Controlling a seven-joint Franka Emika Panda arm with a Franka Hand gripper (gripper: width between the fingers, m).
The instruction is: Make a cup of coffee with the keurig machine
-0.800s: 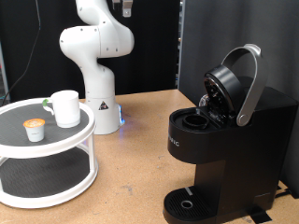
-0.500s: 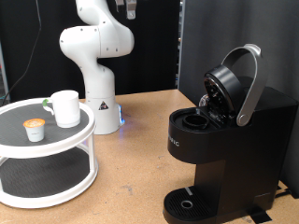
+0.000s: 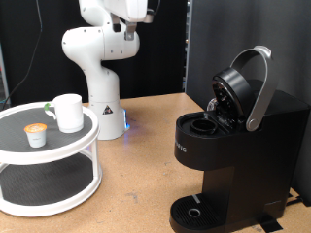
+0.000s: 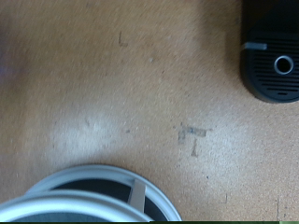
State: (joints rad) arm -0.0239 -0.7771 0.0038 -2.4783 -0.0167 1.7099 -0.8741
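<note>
White cup point(image 3: 68, 111); matte-black keurig machine point(image 3: 233, 146) (silver-grey lid trim); orange-topped white pod point(image 3: 36, 134); tan table point(image 3: 146, 165).

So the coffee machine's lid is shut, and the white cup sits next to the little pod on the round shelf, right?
Not quite. The coffee machine has its lid flipped up and open, so you can see the empty pod hole; the exterior view shows that. The rest is right: the white cup sits next to the little pod on the round shelf.
</note>
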